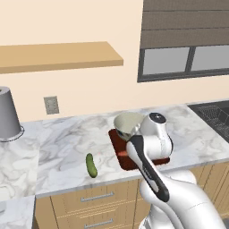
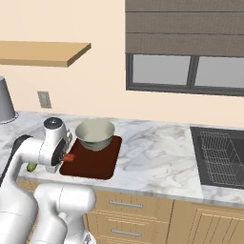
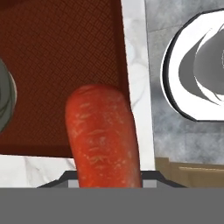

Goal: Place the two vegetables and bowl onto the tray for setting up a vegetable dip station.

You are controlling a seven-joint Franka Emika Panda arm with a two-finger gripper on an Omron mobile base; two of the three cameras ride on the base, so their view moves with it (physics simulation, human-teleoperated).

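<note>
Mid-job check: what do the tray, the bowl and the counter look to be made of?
Tray: dark reddish-brown, matte, with a fine woven texture in the hand view; possibly rubber or plastic. Bowl: likely glazed ceramic, greyish-green outside, smooth cream inside. Counter: white marble look with grey veining.

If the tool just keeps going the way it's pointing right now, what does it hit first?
Probably the tray: the tool, shut on the carrot, points down at the tray's near edge. The bowl sits off to one side. Depth is unclear.

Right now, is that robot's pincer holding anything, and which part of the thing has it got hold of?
Yes: the pincer holds the carrot by one end. The other end juts out over the tray's edge. The exact contact spot is hidden.
</note>
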